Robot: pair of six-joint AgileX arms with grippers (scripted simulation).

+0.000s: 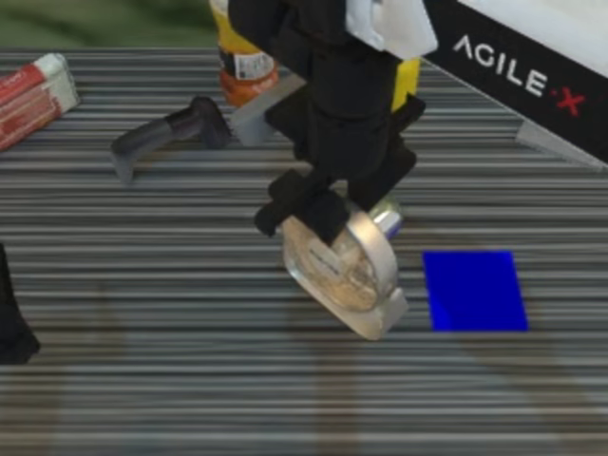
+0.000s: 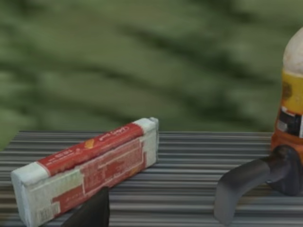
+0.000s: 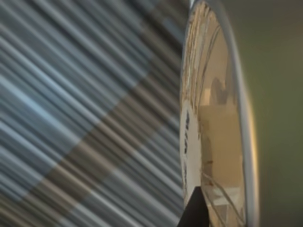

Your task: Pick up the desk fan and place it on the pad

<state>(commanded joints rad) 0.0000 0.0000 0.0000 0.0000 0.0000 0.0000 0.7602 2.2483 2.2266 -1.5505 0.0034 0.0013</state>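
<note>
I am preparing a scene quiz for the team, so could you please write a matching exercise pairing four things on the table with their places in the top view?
Things:
1. desk fan
2. pad
3. red and white box
4. dark grey handheld scanner

Places:
A. flat on the table, right of the fan
B. far left of the table, towards the back
C. mid-table, under the right gripper
D. left of the orange bottle, behind the fan

Pairs: 1-C, 2-A, 3-B, 4-D

The left gripper sits parked at the table's left edge.
</note>
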